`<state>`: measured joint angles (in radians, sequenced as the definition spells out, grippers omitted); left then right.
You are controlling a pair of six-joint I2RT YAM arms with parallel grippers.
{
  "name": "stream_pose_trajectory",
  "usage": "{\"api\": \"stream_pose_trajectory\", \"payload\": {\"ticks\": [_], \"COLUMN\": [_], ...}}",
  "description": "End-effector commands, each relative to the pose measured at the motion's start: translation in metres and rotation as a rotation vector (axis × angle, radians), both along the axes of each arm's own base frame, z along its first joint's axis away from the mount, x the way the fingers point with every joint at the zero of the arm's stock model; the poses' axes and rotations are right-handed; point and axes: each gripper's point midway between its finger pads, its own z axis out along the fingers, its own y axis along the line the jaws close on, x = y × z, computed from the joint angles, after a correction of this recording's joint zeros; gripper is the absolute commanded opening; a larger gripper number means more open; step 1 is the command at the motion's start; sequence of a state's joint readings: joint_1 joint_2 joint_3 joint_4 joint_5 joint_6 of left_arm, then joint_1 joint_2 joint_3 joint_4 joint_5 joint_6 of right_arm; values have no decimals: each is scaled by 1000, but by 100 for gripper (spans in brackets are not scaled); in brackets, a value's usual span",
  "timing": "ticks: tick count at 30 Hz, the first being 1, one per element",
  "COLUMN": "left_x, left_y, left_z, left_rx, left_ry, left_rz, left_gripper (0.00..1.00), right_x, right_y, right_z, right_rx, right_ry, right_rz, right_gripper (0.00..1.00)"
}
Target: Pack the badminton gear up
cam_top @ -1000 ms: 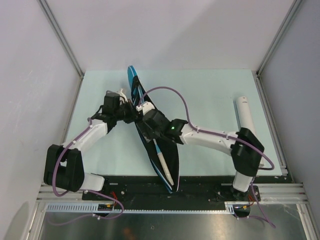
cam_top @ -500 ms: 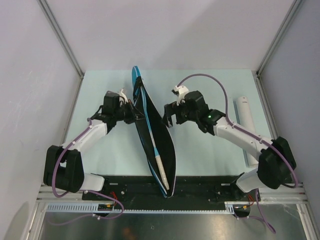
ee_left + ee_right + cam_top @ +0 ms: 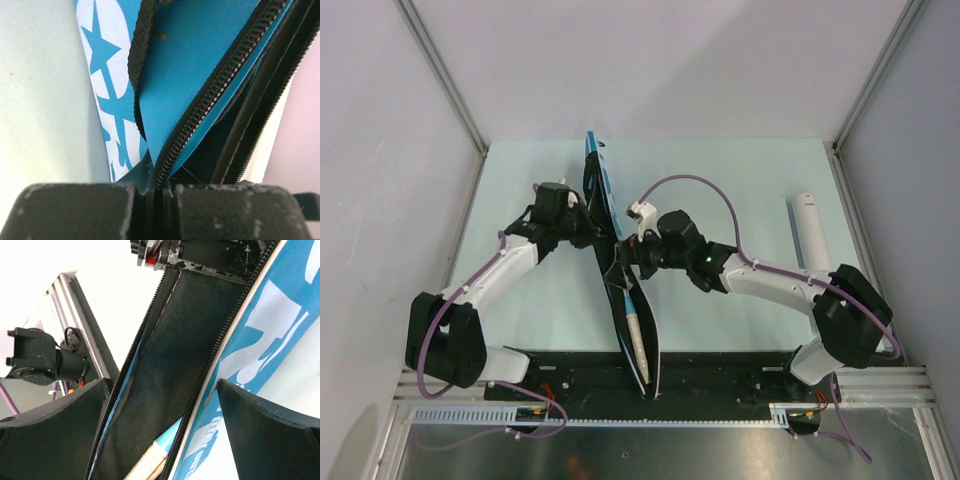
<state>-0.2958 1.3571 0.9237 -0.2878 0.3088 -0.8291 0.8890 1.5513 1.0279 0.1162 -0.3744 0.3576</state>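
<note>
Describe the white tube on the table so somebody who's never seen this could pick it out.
Go to the right edge of the pale green table, beside the metal frame. A long white tube lies flat there, running front to back, its near end behind the right arm. Unlike the blue racket bag in the middle, it is plain white, round and slim.

Pale mint desk [image 3: 740,180], boxed by plain grey-white walls [image 3: 660,70] left, far, right. Aluminium posts [image 3: 440,75] in far corners. Black rail [image 3: 720,378] along near edge. Even, soft light.
</note>
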Motion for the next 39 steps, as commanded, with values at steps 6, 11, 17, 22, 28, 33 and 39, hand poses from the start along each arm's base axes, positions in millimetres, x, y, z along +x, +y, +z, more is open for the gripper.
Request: {"api": "stream_pose_trajectory", "payload": {"ticks": [6,11,17,22,28,33,39], "left_x": [14,9,10,21,70,115,170], "left_y": [5,5,8,38,80,79,76], "left_z": [49,50,60,84,106,129,102], "left_rx": [48,29,56,102,82,56,50], "left_ry": [7,47,-1,-113,-152,-181,-109], "left_rz": [227,273,229,191,206,255,300], "left_gripper": [0,0,43,76,100,100,99], "right_x": [9,13,24,29,28,32,41], "right_y": [18,18,11,6,-1,-5,-16], "right_z": [1,-24,-27,-39,-26,-9,-1], "right_rx": [-139,-380,-495,-535,-502,-463,-468], "right_ry": [-188,-322,-461,-500,-552,-580,-612], "right_rz": [-210,-301,-352,-261,-105,-48,-9], "right_gripper": [99,95,45,25,9,0,0]}}
